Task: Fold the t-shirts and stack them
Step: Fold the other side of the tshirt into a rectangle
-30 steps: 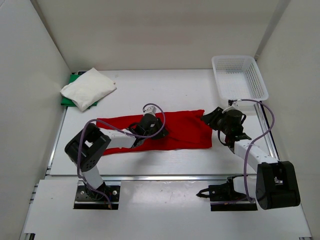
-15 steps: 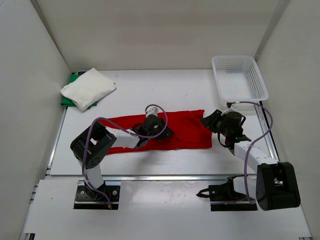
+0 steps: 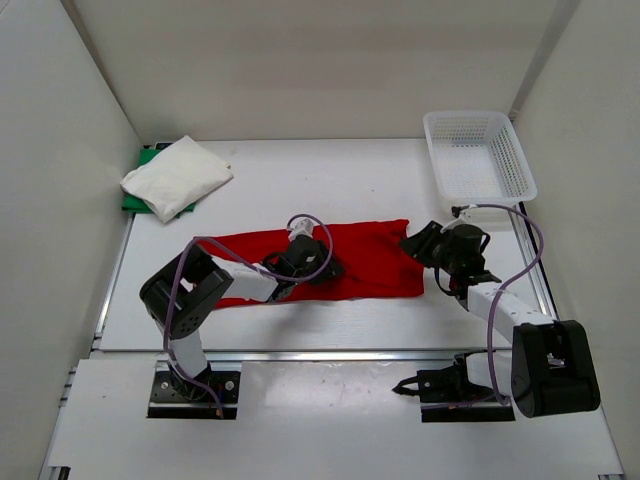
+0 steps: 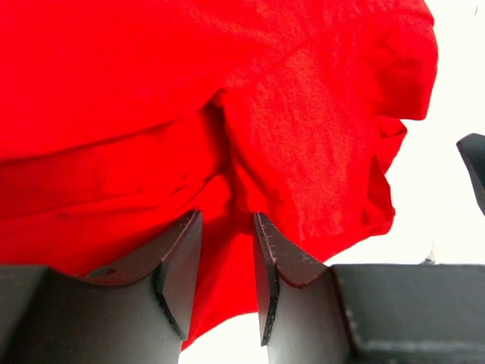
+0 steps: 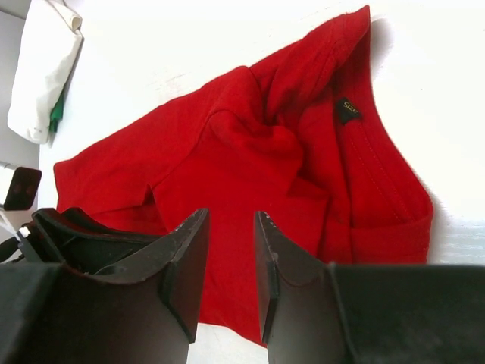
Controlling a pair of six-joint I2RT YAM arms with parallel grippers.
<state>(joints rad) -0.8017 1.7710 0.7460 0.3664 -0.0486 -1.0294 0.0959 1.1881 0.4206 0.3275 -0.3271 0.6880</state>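
Note:
A red t-shirt (image 3: 365, 262) lies folded into a long strip across the middle of the table. My left gripper (image 3: 324, 268) sits low on the strip's middle. In the left wrist view its jaws (image 4: 227, 216) stand narrowly apart with a crease of the red t-shirt (image 4: 303, 136) running in between them. My right gripper (image 3: 409, 244) is at the strip's right end. In the right wrist view it (image 5: 231, 214) hovers over the red t-shirt (image 5: 250, 159) with jaws slightly apart, holding nothing. A folded white t-shirt (image 3: 176, 175) lies on a green one (image 3: 133, 201) at the back left.
A white plastic basket (image 3: 478, 155) stands at the back right, just behind the right arm. White walls close in the table on the left, the back and the right. The left gripper's black body (image 5: 83, 239) shows in the right wrist view.
My left gripper slid right along the red strip, then eased back a little left. My right gripper barely moved at the strip's right end. The shirt's outline has barely changed.

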